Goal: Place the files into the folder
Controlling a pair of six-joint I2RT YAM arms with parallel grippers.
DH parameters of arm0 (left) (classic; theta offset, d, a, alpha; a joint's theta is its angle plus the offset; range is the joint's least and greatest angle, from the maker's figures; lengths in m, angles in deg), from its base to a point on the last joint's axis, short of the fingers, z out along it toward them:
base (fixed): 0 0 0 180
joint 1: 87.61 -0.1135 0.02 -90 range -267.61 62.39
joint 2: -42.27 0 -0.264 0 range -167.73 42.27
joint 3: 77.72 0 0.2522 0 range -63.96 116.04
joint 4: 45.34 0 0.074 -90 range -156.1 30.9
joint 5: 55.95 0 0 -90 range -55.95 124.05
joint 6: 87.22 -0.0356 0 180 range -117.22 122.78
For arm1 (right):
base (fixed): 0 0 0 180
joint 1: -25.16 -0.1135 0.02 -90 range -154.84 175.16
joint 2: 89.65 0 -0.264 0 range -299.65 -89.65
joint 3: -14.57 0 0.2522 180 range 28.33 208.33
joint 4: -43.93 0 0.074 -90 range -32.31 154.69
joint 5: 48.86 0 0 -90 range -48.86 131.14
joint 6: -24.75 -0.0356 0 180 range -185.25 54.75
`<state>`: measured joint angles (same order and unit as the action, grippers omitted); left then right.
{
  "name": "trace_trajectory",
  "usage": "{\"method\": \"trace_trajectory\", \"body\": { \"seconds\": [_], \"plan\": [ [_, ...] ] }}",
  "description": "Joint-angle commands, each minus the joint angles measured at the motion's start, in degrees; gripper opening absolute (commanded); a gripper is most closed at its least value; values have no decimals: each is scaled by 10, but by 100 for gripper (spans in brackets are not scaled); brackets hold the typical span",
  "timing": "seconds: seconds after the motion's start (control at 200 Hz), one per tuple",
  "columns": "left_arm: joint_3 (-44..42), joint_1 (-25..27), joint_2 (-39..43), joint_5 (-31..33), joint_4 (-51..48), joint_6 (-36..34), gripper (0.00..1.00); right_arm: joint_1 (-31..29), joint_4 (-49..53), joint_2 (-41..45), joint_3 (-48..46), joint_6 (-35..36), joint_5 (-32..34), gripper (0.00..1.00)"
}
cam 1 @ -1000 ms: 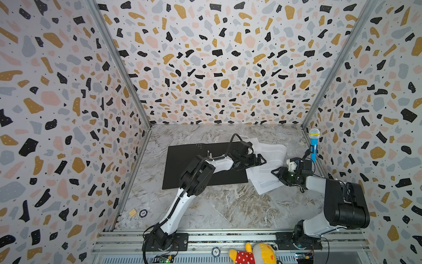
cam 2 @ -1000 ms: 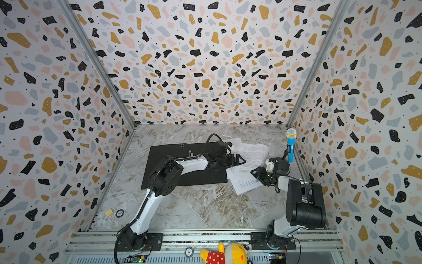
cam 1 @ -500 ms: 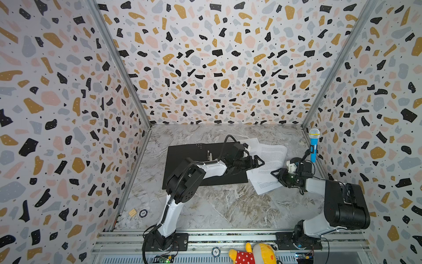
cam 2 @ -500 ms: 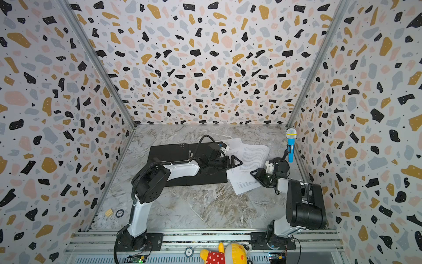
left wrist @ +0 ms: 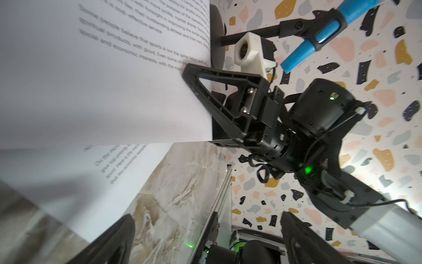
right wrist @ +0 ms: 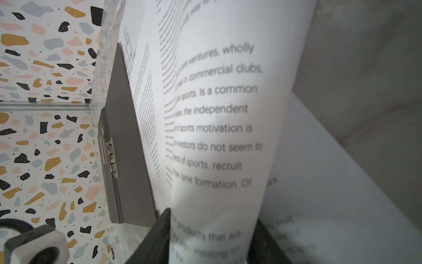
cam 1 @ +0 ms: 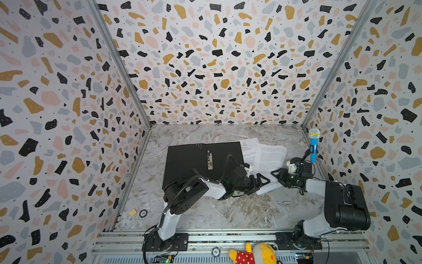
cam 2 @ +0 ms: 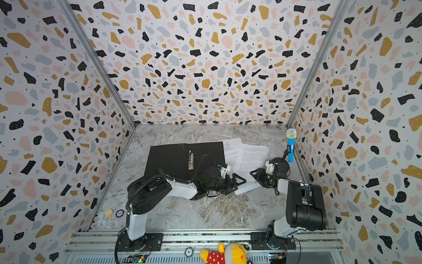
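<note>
The folder (cam 1: 194, 160) lies open on the marble table, black inside up, with its metal clip (cam 1: 209, 160) along the spine. The files lie fanned by its right edge: a drawing sheet (cam 1: 250, 144) at the back and a text sheet (cam 1: 271, 157) in front of it. My right gripper (cam 1: 277, 177) is shut on the near edge of the top text sheet (right wrist: 217, 114), which bows between its fingers (right wrist: 159, 235), lifted off a lower sheet (left wrist: 91, 178). My left gripper (cam 1: 262, 184) hangs open and empty beside the sheets' near corner, facing the right gripper (left wrist: 205, 91).
A blue toy microphone (cam 1: 314, 146) stands on a black stand at the right wall, just behind my right arm. A wooden block (cam 1: 132, 212) and a round token (cam 1: 143, 213) lie at the front left. A plush toy (cam 1: 253, 253) sits on the front rail. Patterned walls enclose three sides.
My left arm has drawn back toward the front, carrying its open gripper from the folder's right edge down to the sheets' near corner. The right gripper has kept its hold and place.
</note>
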<state>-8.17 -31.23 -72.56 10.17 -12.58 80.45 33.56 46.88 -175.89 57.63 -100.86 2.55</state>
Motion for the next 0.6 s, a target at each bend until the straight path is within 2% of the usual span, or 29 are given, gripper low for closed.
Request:
{"method": "trace_trajectory", "body": {
  "seconds": [0.0, 0.345, 0.596],
  "plan": [
    [3, 6, -15, 32, 104, 58, 99, 1, 1, 17, 0, 5, -2, 51],
    [10, 22, -83, 65, 211, 174, 96, 1, 1, 12, 3, 10, 3, 51],
    [25, 34, -107, 97, 217, 207, 94, 1, 3, 11, 4, 14, 2, 51]
  ]
}}
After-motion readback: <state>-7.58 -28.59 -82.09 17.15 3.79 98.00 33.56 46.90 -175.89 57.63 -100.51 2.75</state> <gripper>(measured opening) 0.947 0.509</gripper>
